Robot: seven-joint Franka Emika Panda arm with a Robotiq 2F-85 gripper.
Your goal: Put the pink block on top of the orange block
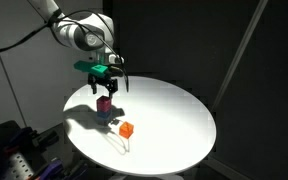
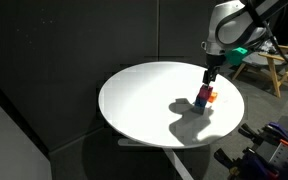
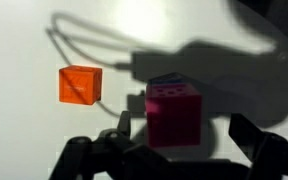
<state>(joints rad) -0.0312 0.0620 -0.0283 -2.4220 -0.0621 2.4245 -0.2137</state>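
Observation:
The pink block (image 3: 174, 112) sits on the white round table, apparently on top of a blue cube (image 1: 104, 115); it also shows in both exterior views (image 1: 104, 103) (image 2: 200, 97). The orange block (image 3: 80, 84) lies on the table a short way off, apart from the pink one (image 1: 127, 129) (image 2: 211, 96). My gripper (image 3: 183, 126) hangs right above the pink block (image 1: 104, 90) (image 2: 209, 78). It is open, with both fingers still well above the top of the block.
The round white table (image 1: 174, 110) (image 2: 144, 95) stands before dark curtains. A wooden chair (image 2: 274, 65) is beyond the table. Dark equipment sits low beside the table (image 1: 9, 145). The arm's shadow falls across the tabletop (image 3: 214, 55).

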